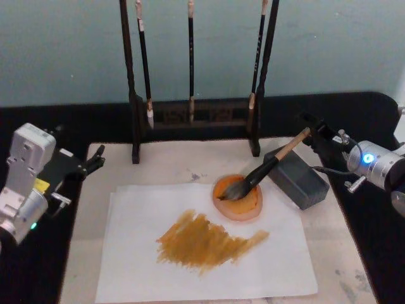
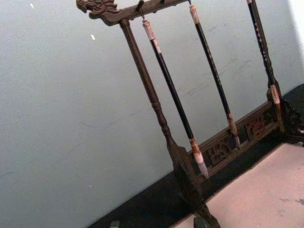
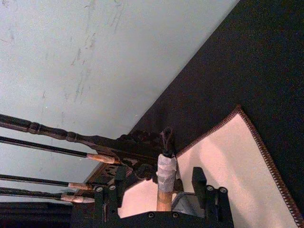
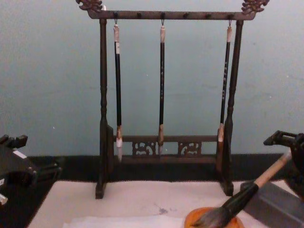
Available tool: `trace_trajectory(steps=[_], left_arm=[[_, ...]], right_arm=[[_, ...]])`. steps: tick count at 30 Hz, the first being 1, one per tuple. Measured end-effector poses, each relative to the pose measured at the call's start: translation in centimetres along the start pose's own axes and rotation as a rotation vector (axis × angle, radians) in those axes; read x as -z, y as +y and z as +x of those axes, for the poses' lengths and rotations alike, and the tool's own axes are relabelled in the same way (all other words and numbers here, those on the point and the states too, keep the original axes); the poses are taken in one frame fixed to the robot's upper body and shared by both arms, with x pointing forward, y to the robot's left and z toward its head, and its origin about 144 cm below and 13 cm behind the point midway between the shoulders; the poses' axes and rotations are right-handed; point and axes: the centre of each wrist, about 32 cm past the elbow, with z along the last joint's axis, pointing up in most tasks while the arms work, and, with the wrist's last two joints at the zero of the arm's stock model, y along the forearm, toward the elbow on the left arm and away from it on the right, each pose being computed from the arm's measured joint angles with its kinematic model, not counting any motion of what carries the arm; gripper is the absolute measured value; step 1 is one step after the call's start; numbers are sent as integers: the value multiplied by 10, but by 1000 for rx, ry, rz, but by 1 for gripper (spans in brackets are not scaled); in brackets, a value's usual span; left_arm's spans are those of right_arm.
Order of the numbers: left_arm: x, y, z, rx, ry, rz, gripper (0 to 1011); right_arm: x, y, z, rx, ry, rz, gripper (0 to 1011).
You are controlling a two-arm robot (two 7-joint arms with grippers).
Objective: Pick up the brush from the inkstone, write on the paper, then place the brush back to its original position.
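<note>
The brush [image 1: 269, 168] lies slanted, its grey-brown tuft in an orange round dish [image 1: 243, 206] and its tan handle propped on the dark grey inkstone block [image 1: 297, 180]. The pale handle end [image 3: 166, 171] sits between the spread fingers of my right gripper [image 1: 314, 128], which is open and straddles it without closing. The chest view shows the brush [image 4: 247, 194] with the right gripper [image 4: 281, 139] just above its end. The paper [image 1: 202, 259] carries a broad orange-brown smear [image 1: 205, 240]. My left gripper [image 1: 96, 160] is open and parked at the mat's left edge.
A dark wooden rack [image 1: 193, 117] with three slim black-handled brushes [image 4: 161, 85] stands behind the mat. The pale mat [image 1: 171, 161] lies on a black tablecloth [image 1: 354, 114]. A light blue wall rises behind.
</note>
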Motion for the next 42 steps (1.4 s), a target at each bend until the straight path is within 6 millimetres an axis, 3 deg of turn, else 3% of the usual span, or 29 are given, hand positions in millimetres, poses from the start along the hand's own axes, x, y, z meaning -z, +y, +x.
trace_trajectory(steps=[6, 18, 22, 28, 31, 33, 34, 38, 42], left_arm=[[0, 0, 0, 0, 0, 0, 1010], [0, 0, 0, 0, 0, 0, 1010], [0, 0, 0, 0, 0, 0, 1010], [0, 0, 0, 0, 0, 0, 1010], [0, 0, 0, 0, 0, 0, 1010], [0, 0, 0, 0, 0, 0, 1010], [0, 0, 0, 0, 0, 0, 1010], [0, 0, 0, 0, 0, 0, 1010], [0, 0, 0, 0, 0, 0, 1010]], right_arm=[[0, 0, 0, 0, 0, 0, 1000], [1, -1, 0, 1, 7, 2, 1000], [1, -9, 1, 13, 34, 16, 1000], [8, -41, -3, 74, 11, 83, 1000], [12, -57, -10, 87, -82, 137, 1000], [22, -67, -21, 80, -264, 195, 1000], [22, -67, -21, 80, -264, 195, 1000], [45, -71, -33, 51, -609, 288, 1000], [62, -69, -35, 29, -793, 339, 1000]])
